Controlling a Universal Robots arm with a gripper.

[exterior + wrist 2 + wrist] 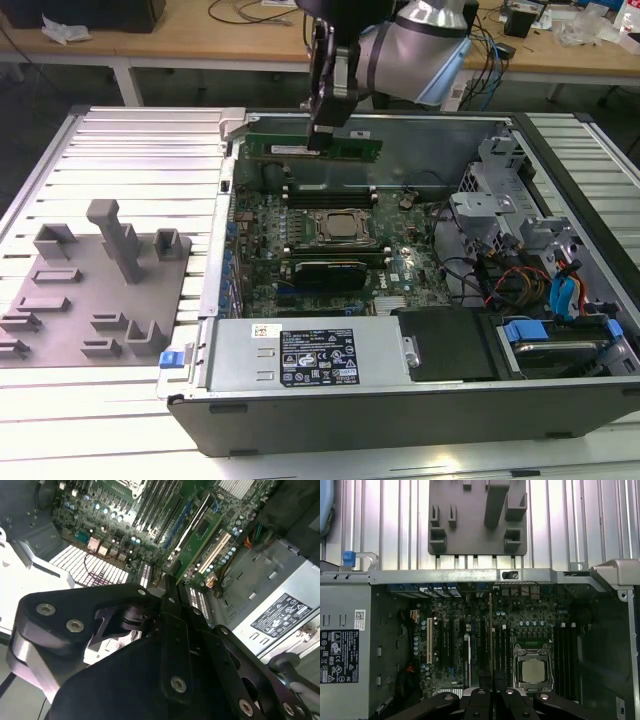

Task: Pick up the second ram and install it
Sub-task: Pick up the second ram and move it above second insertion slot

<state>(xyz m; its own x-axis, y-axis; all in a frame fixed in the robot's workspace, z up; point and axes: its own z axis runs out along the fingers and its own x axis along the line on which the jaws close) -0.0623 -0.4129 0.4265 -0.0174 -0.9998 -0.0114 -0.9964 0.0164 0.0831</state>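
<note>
The second ram (362, 148) is a long green stick held level in the air over the far side of the open computer case (560, 190). My gripper (322, 140) is shut on it near its middle, coming down from above. In the first wrist view the ram (490, 630) shows edge-on as a thin line running out from the gripper (492, 694), over the motherboard beside the CPU socket (533, 670). The dark memory slots (330, 192) lie below the stick, between it and the CPU socket (340, 228).
A grey moulded holder block (95, 290) lies on the slatted table at the exterior view's left. Inside the case are a power supply (310, 355) at the front, and a drive cage (500, 210) and cables (540, 285) at the right. A case wall (430, 125) stands behind the ram.
</note>
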